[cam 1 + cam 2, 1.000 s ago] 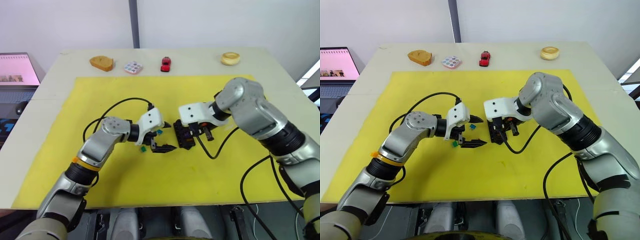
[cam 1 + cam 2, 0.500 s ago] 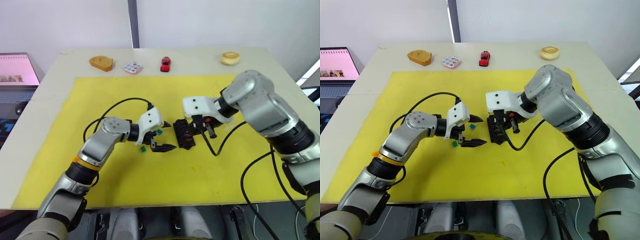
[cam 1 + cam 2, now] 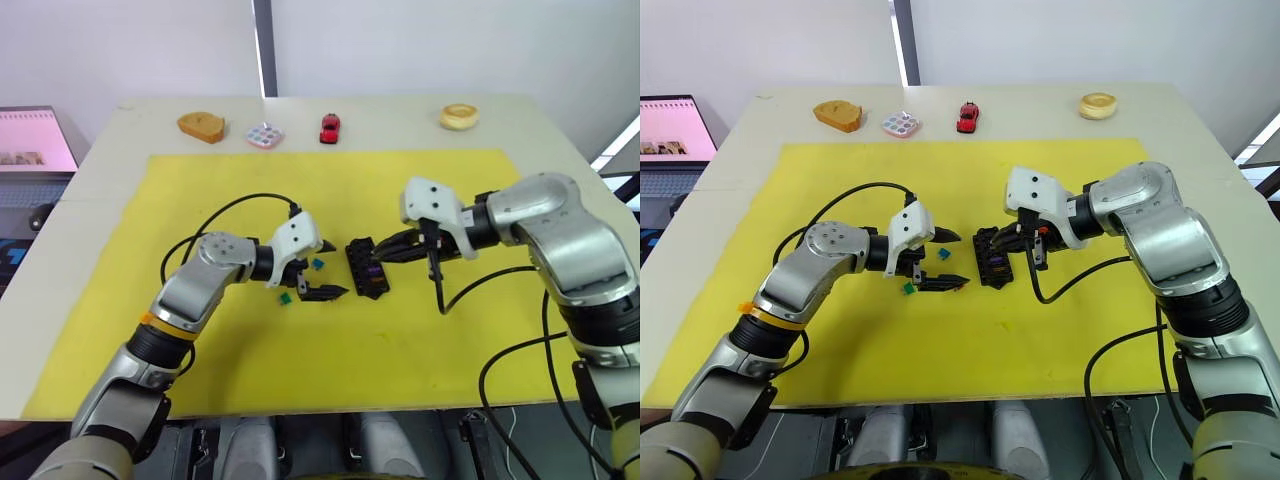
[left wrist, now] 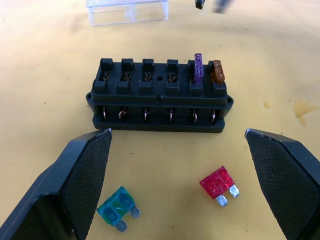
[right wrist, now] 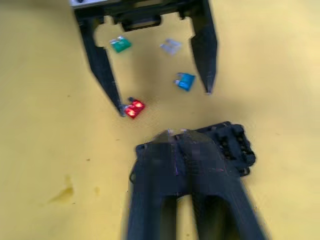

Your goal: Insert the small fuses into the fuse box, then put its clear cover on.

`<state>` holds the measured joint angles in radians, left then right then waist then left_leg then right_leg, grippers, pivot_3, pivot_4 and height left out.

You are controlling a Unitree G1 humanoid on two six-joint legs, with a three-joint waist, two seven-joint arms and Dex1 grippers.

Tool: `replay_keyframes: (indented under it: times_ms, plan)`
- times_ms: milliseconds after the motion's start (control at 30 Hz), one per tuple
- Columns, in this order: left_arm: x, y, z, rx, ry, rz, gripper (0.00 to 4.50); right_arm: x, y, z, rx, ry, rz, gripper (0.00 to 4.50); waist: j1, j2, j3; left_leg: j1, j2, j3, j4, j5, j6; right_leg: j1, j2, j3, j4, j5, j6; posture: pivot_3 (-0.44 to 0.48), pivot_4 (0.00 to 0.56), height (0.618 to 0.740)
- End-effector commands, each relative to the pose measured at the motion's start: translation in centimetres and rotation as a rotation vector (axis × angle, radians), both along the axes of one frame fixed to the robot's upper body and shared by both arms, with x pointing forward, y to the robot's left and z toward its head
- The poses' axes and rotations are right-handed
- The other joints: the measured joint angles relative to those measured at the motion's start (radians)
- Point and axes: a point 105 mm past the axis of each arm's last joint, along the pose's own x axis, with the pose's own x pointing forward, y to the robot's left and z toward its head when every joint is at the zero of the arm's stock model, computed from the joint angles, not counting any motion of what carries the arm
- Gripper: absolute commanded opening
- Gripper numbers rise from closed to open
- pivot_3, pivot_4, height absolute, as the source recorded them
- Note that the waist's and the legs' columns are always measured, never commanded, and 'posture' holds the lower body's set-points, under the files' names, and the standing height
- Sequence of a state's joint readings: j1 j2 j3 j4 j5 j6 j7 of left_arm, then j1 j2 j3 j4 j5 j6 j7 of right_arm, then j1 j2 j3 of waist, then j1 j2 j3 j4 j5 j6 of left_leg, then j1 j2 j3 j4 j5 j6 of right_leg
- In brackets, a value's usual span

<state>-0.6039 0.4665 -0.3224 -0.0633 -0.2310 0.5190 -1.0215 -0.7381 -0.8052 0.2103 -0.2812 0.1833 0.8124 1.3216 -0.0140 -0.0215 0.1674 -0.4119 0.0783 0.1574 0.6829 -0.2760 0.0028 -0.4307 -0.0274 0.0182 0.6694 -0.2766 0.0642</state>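
The black fuse box (image 4: 157,97) lies on the yellow mat with a purple fuse (image 4: 198,66) and an amber fuse (image 4: 217,72) standing in two end slots. My left gripper (image 3: 330,270) is open wide just left of the box, holding nothing. Loose on the mat between its fingers (image 4: 75,185) lie a teal fuse (image 4: 117,207) and a red fuse (image 4: 218,183). A green fuse (image 5: 120,45) and a grey fuse (image 5: 170,46) lie further back under that wrist. My right gripper (image 3: 385,252) is shut, its tips at the box's right side. The clear cover (image 4: 127,11) rests beyond the box.
Along the table's far edge sit a bread-shaped toy (image 3: 203,126), a small paint palette (image 3: 265,135), a red toy car (image 3: 330,127) and a round pastry (image 3: 459,117). A screen (image 3: 30,140) stands off the left edge. Black cables loop over the mat (image 3: 200,180) by both wrists.
My right arm has swung out to the right, its gripper rising a little at the fuse box's right side. The left gripper has stayed put, open.
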Motion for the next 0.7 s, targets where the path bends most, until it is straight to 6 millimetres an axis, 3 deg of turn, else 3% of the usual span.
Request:
replay_keyframes:
  times_ms: [33, 400, 700]
  plan:
    - [0.0, -0.4, 1.8, -0.034, -0.05, -0.023, 4.5, 0.1, -0.1, 0.5, 0.031, -0.021, -0.006, 0.05, 0.0, 0.0, 0.0, 0.0, 0.0, 0.0, 0.0, 0.0, 0.0, 0.0, 0.0, 0.0, 0.0, 0.0, 0.0, 0.0, 0.15, 0.74]
    - [-0.1, -0.6, 1.6, -0.03, -0.047, -0.031, 4.5, 0.3, -0.8, -1.9, 0.013, 0.034, -0.047, 0.05, 0.001, 0.0, 0.0, 0.0, 0.0, 0.0, 0.0, 0.0, 0.0, 0.0, 0.0, 0.0, 0.0, 0.0, 0.0, 0.0, 0.15, 0.74]
    - [-0.2, -0.7, 1.5, -0.032, -0.049, -0.032, 4.5, 0.4, -1.3, -2.5, 0.017, 0.051, -0.068, 0.05, 0.001, 0.0, 0.0, 0.0, 0.0, 0.0, 0.0, 0.0, 0.0, 0.0, 0.0, 0.0, 0.0, 0.0, 0.0, 0.0, 0.15, 0.74]
